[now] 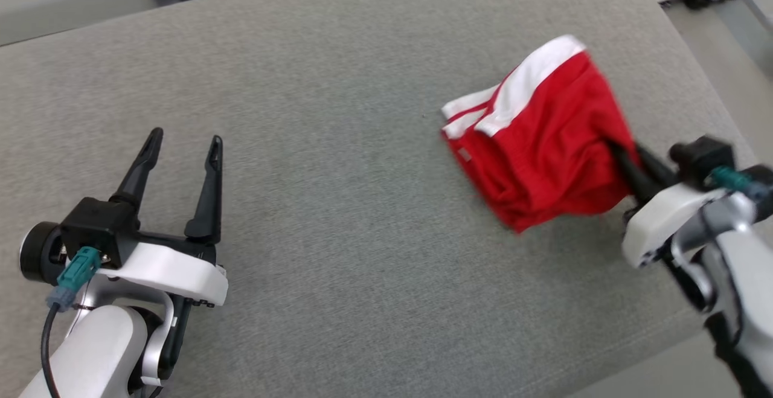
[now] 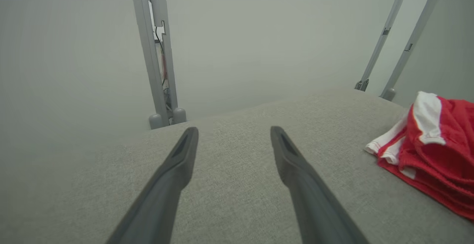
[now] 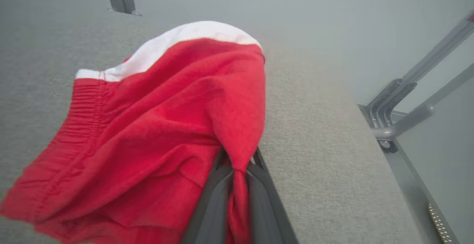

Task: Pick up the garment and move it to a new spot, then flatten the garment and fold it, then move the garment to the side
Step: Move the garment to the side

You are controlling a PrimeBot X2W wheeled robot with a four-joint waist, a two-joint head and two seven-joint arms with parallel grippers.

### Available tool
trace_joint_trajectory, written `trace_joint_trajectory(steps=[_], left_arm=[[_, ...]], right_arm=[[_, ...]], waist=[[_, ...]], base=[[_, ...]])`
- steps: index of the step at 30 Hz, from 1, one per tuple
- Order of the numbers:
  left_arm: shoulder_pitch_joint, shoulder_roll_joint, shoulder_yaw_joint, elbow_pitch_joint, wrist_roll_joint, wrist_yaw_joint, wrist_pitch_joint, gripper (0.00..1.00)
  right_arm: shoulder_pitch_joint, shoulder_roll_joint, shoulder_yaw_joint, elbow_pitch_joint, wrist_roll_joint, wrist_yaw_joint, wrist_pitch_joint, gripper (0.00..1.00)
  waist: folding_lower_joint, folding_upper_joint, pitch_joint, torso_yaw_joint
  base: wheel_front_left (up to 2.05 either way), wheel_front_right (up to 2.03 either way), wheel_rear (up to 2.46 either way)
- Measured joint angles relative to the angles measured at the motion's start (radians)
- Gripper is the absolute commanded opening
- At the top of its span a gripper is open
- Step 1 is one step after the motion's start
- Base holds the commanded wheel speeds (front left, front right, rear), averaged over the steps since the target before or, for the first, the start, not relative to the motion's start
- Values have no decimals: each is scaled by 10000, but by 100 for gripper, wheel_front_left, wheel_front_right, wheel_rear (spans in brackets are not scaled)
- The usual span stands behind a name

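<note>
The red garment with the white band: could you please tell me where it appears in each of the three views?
Head view: the red fabric garment lies right of centre on the grey fabric surface, its right edge pinched in the right gripper.
Left wrist view: at the right edge, on that surface.
Right wrist view: centre and left, a fold clamped between the fingers.
Shared landmark: its white band, along the garment's upper edge in all three.

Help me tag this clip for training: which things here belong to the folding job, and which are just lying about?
Belongs to the job:
- red garment, a fold of it pinched in the shut right gripper
- left gripper, open and holding nothing
- grey table the garment lies on

Just there:
- metal posts beyond the table
- metal frame beside the table's edge
</note>
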Motion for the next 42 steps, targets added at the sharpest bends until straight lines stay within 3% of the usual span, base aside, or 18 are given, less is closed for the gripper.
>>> trace_joint_trajectory(steps=[7,11,13,14,23,35,42], left_arm=[[-385,90,-245,-230,178,-90,270,100],[-424,69,-288,-215,182,-100,291,100],[-426,75,-290,-192,182,-100,251,100],[-428,73,-290,-182,182,-102,245,100],[-479,58,-253,8,151,-132,81,100],[-270,-207,290,180,-270,107,-610,100],[62,-299,525,228,-424,174,-899,100]], right_arm=[[-1615,-918,-777,1231,-341,0,-512,0],[-2047,-974,-849,1756,-359,0,-589,0],[-2185,-1001,-897,1979,-408,0,-727,59],[-2265,-999,-995,2082,-441,0,-840,100],[-2405,-627,-2050,2136,-481,0,-1515,100],[95,1306,-3127,-2169,-744,0,-1689,100],[1498,2121,-3365,-3501,-1168,0,-1264,100]], waist=[[0,0,686,-432],[0,0,874,-387],[0,0,954,-345],[0,0,992,-324],[0,-1,1024,-199],[0,0,289,670],[0,0,-142,1511]], base=[[0,0,0],[0,0,0],[0,0,0],[0,0,0],[0,0,0],[0,0,0],[0,0,0]])
